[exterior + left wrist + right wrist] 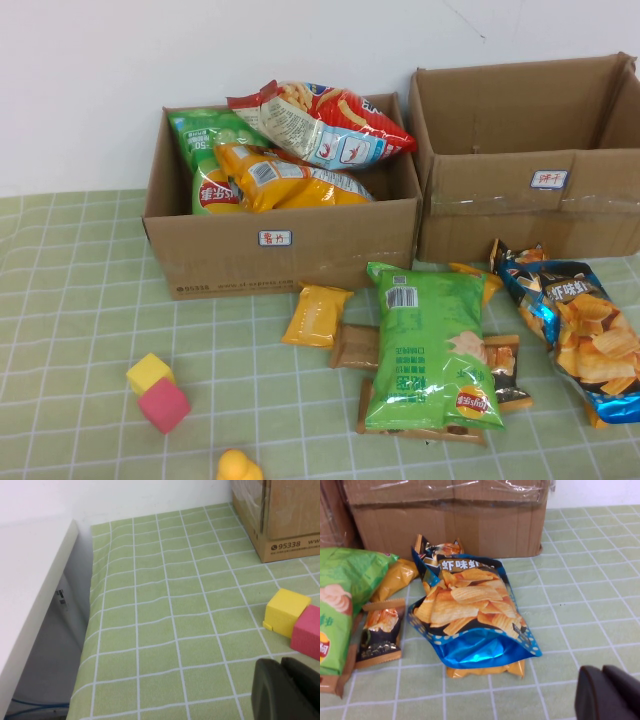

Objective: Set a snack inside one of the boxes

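Note:
The snack point(325, 125), a glossy red bag with a prawn picture, lies on top of other bags in the left carton, its end sticking out over the rim. That box point(290, 255) is plain brown cardboard with a small white label on its front. Neither arm shows in the high view. In the left wrist view my left gripper point(281, 664) is shut and empty, well above the green checked cloth near a yellow block point(286, 611) and a pink block point(307, 632). My right gripper point(603, 673) is shut and empty too, over the cloth beside the blue chip bag point(470, 615).
A second carton point(530, 215) with clear tape on its front stands at the right, open. In front of the cartons lie a green Lay's bag point(430, 345), the blue chip bag point(580, 330) and several small packets. The cloth's left edge point(90, 630) drops off beside a white surface.

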Action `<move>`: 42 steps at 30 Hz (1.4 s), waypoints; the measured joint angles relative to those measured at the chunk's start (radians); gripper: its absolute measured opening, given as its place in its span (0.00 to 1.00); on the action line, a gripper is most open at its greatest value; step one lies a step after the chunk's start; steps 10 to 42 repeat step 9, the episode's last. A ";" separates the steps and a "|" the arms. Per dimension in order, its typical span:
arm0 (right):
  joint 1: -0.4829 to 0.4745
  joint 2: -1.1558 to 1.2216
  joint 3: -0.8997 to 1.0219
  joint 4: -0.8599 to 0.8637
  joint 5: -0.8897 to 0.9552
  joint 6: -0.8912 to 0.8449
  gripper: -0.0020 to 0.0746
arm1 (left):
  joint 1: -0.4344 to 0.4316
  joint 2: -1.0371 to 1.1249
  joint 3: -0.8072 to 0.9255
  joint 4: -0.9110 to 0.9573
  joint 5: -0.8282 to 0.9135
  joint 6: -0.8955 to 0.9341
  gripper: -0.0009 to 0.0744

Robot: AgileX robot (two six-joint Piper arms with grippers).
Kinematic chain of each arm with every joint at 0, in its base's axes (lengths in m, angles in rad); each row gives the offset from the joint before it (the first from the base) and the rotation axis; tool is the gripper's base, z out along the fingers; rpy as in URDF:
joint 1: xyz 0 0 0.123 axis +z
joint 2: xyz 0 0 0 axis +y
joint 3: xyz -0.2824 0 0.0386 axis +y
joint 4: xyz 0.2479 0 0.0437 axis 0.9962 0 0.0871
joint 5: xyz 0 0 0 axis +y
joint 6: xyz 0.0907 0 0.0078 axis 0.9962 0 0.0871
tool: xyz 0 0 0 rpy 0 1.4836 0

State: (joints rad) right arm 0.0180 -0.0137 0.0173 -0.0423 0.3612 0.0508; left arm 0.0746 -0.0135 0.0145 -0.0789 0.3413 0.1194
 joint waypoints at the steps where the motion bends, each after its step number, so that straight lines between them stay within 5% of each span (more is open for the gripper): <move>1: 0.000 0.000 0.000 0.000 0.000 -0.002 0.02 | 0.000 0.000 0.000 0.000 0.000 0.000 0.01; 42: 0.000 0.000 0.000 0.000 0.000 -0.004 0.02 | 0.000 0.000 0.000 0.000 0.000 0.000 0.01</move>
